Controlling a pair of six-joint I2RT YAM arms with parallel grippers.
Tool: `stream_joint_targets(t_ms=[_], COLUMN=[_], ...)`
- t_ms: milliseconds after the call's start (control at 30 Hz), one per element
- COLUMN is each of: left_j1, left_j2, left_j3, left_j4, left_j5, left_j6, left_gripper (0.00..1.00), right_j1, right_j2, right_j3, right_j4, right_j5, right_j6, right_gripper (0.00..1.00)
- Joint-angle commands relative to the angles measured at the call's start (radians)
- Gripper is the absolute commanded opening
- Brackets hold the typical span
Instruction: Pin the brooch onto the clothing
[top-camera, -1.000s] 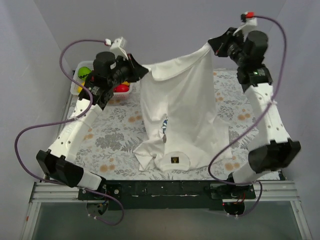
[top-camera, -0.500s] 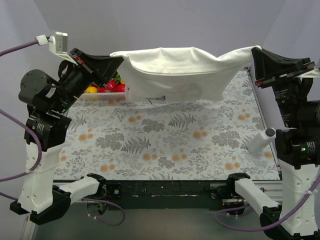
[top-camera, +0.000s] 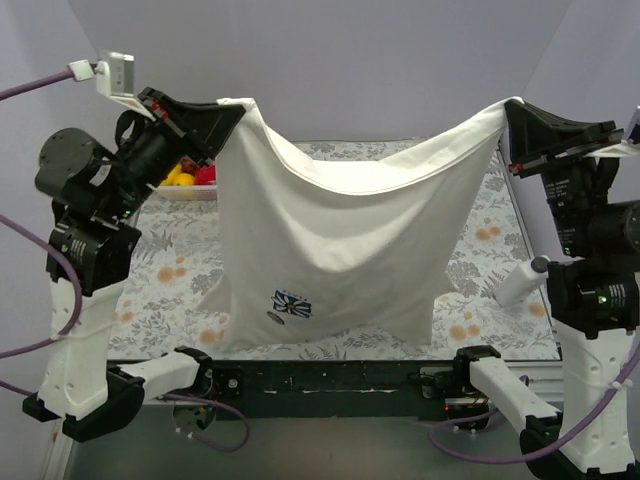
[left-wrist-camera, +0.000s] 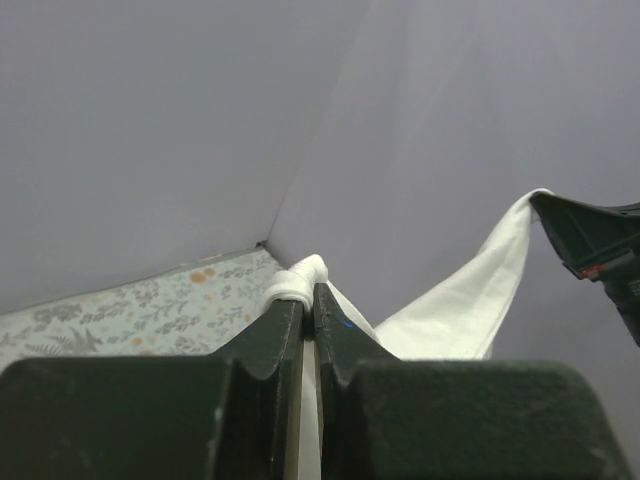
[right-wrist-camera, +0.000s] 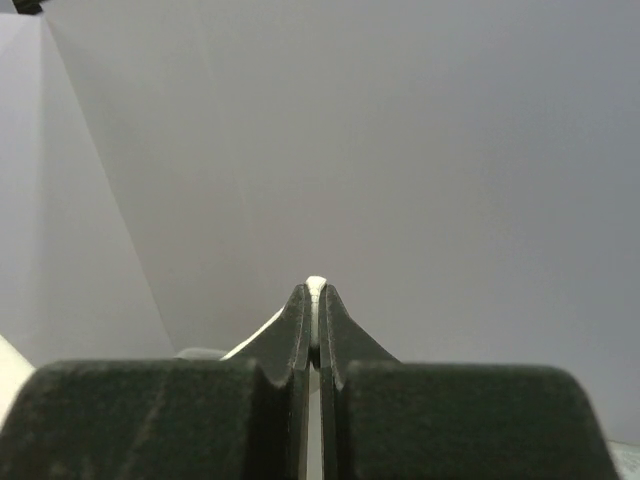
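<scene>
The clothing (top-camera: 330, 240) hangs pinched by left pincer (top-camera: 240, 108) and right pincer (top-camera: 507, 106).

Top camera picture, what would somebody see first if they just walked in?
A big white T-shirt hanging up like washing, its top corners pinched in the left arm's jaws at upper left and the right arm's jaws at upper right. Low on its front sits a small blue-and-white flag-like print.
</scene>
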Motion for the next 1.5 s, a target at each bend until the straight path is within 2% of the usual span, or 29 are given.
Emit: stream_joint_targets(t_ms=[0,167,333,433,633,767,933,1100,1300,1467], left_j1=[0.004,0.013,0.105,0.135,0.142,0.142,0.142,0.142,0.141,0.141], left_j2=[0.072,0.175,0.321,0.396,0.463,0.37,0.207,0.057,0.003,-0.006], left_j3=[-0.082,-0.111,-0.06,0.056,0.332,0.305,0.121,0.004,0.02,0.041], left_j4=[-0.016,0.01,0.041,0.027,-0.008,0.024,0.084,0.118,0.095,0.093], left_j5=[-0.141,-0.167,-0.095,-0.075,-0.066,-0.043,-0.009,0.001,0.099,0.172], left_j6=[0.04,0.065,0.037,0.042,0.051,0.037,0.017,-0.026,-0.072,-0.104], left_gripper=[0.0,0.0,0.0,0.0,0.0,0.0,0.0,0.0,0.0,0.0], right_j1=[-0.002,-0.005,-0.021,-0.033,-0.038,-0.038,-0.039,-0.038,-0.038,-0.039], right_j2=[0.087,0.226,0.371,0.446,0.422,0.328,0.147,0.035,-0.043,-0.097], right_j3=[-0.054,-0.073,0.002,0.104,0.272,0.259,0.117,0.032,0.099,0.131], right_j4=[0.061,0.104,0.118,0.11,0.104,0.124,0.167,0.162,0.039,0.008], right_j5=[0.059,0.058,0.024,-0.001,0.011,0.013,0.022,-0.014,-0.053,-0.032], right_j6=[-0.041,-0.063,-0.051,-0.04,-0.051,-0.043,-0.023,0.034,0.003,-0.021], right_gripper=[0.01,0.01,0.01,0.01,0.01,0.01,0.01,0.01,0.01,0.01])
